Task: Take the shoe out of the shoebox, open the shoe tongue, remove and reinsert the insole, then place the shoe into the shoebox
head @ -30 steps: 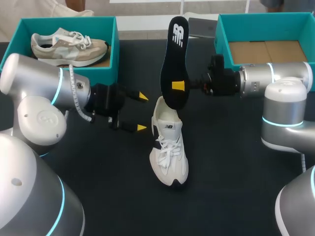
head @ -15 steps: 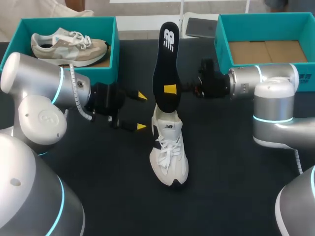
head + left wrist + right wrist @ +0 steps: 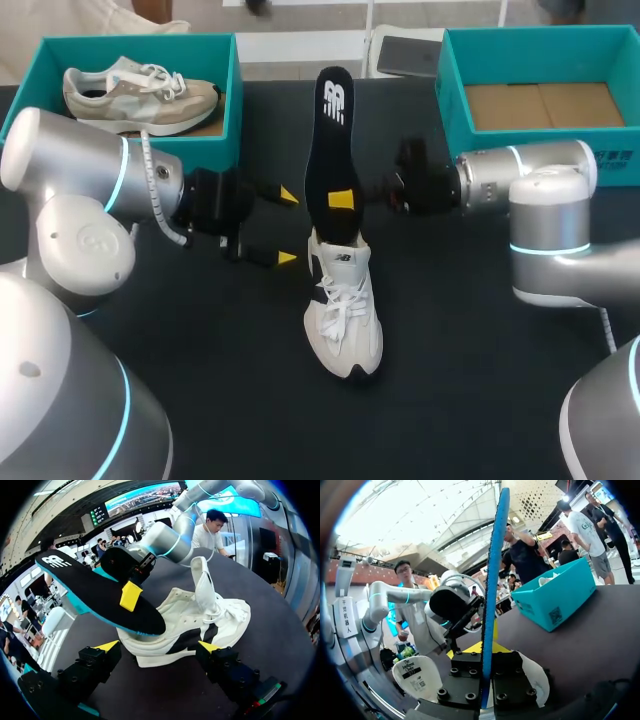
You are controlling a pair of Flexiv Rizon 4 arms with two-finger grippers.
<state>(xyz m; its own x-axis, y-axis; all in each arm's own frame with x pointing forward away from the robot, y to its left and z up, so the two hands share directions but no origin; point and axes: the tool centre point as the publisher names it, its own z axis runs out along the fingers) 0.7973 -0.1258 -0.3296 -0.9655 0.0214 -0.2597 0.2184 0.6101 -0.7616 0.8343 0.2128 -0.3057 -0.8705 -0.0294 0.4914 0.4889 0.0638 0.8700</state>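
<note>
A white laced shoe stands on the black table, toe toward me. Above its heel opening a black insole stands upright, its lower end at the shoe's collar. My right gripper is shut on the insole near that lower end, coming in from the right. In the right wrist view the insole shows edge-on between the fingers of the right gripper. My left gripper stands open just left of the shoe. In the left wrist view the left gripper faces the shoe and insole, holding nothing.
A teal shoebox at the back left holds a beige and white shoe. A second teal shoebox at the back right shows only its cardboard floor. Bare black tabletop lies in front of the white shoe.
My right arm has carried the insole leftward and down, bringing its lower end onto the shoe's heel opening. The left arm and the shoe have stayed put.
</note>
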